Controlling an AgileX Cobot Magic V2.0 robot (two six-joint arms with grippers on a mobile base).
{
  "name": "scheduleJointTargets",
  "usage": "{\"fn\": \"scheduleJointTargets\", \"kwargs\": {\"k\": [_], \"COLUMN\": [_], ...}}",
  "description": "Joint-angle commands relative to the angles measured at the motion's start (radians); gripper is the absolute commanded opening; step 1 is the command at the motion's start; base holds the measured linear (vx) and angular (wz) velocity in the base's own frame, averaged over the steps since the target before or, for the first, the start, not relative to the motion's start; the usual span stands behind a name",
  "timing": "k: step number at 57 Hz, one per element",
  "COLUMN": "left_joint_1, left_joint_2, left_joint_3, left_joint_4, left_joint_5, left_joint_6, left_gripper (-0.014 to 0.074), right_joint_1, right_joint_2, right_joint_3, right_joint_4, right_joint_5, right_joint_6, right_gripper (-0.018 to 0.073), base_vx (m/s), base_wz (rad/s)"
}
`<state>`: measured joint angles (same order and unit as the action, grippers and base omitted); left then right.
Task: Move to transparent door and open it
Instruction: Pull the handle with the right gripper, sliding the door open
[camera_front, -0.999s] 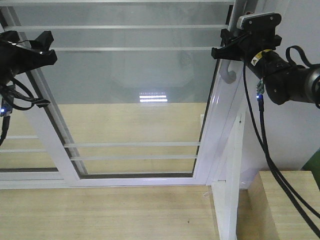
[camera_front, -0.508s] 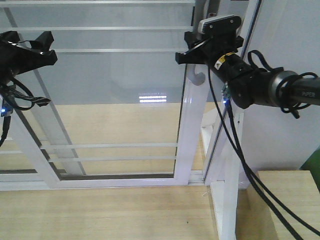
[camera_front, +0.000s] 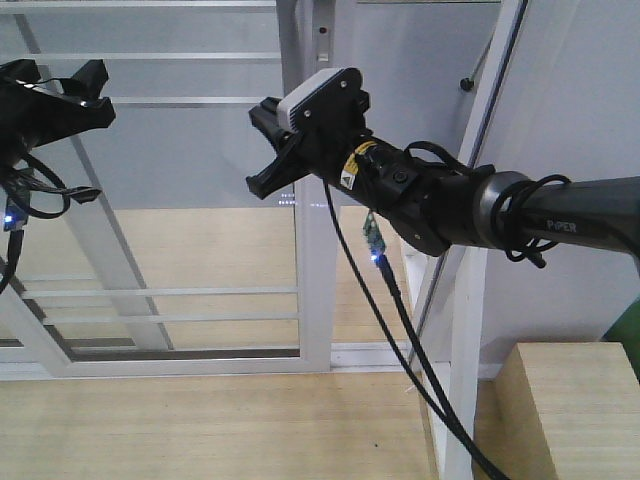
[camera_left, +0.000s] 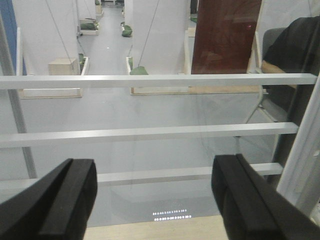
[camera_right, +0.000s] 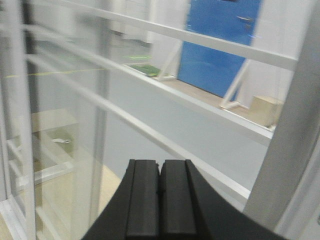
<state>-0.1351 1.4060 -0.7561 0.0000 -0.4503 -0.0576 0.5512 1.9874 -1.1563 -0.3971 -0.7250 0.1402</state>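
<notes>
standing mid-view over a pale wood floor (camera_front: 200, 430), the transparent door (camera_front: 314, 290) fronts a grey hall; left gripper (camera_left: 155, 180) has jaws apart, right gripper (camera_right: 160, 167) jaws pressed together.

The right arm (camera_front: 560, 215) reads "PIPER" (its yellow wrist sticker (camera_front: 350, 172) is illegible).
</notes>
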Motion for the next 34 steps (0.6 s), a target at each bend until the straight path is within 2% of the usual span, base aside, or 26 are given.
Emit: {"fn": "scheduleJointTargets", "kwargs": {"k": [1, 10, 17, 23, 29, 34], "left_joint_1": [-0.003, -0.003, -0.003, -0.003, -0.003, -0.004], "left_joint_2": [-0.034, -0.034, -0.034, -0.034, -0.034, -0.034], "left_joint_3": [-0.031, -0.031, -0.031, -0.031, -0.031, -0.031], "left_joint_4": [-0.007, -0.007, 0.0, 0.012, 0.074, 0.113], "left_joint_5": [-0.085, -0.079, -0.059, -0.04, -0.01, -0.003], "left_joint_6": [0.0, 0.0, 0.001, 0.001, 0.0, -0.011], "left_gripper": [0.0587, 0.0587, 0.0587, 0.0587, 0.0587, 0.0587], "right_joint_1": [-0.014, -0.019, -0.047, -0.092, -0.146, -0.187], "right_joint_2": [-0.062, -0.077, -0.113, -0.18, -0.272, -0.34], "right_joint_3": [-0.023, -0.023, -0.023, -0.023, -0.021, 0.001], "right_joint_4": [0.0, 0.008, 0.011, 0.013, 0.014, 0.014], "right_joint_5": [-0.097, -0.093, -0.037, 0.093, 0.286, 0.369], "right_joint_6": [0.007, 0.001, -0.005, 0.007, 0.008, 0.007], "right_gripper": [-0.0006, -0.0006, -0.0006, -0.0006, -0.0006, -0.0006], "base_vx": [-0.02, -0.01, 0.0, 0.0, 0.0, 0.0], "base_wz": [-0.01, 0.0, 0.0, 0.0, 0.0, 0.0]}}
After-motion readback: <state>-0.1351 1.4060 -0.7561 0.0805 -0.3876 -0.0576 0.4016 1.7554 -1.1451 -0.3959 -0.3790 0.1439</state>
